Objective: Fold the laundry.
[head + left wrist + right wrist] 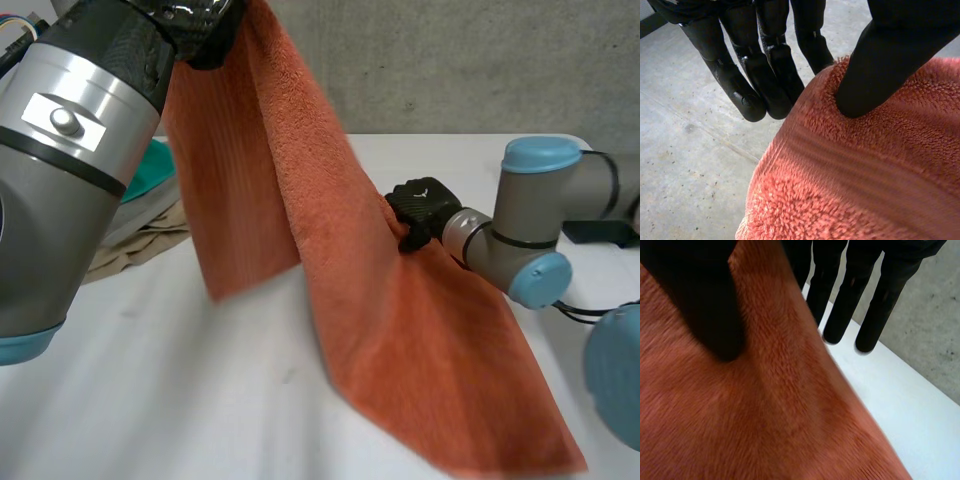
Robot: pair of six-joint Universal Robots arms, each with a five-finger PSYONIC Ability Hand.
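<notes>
Fingers (747, 95) on left hand (195, 30), right hand (420, 208) pinch towel (400, 340).

Orange towel (765, 415) edge between thumb and fingers of right hand (710, 300)

Left hand (200, 30) raised high, thumb and straight fingers pinching towel (330, 250); right hand (418, 210) lower, pinching likewise.

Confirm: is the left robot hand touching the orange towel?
Touching. The left wrist view shows the left robot hand with its thumb pressed into the orange towel near its edge.
</notes>
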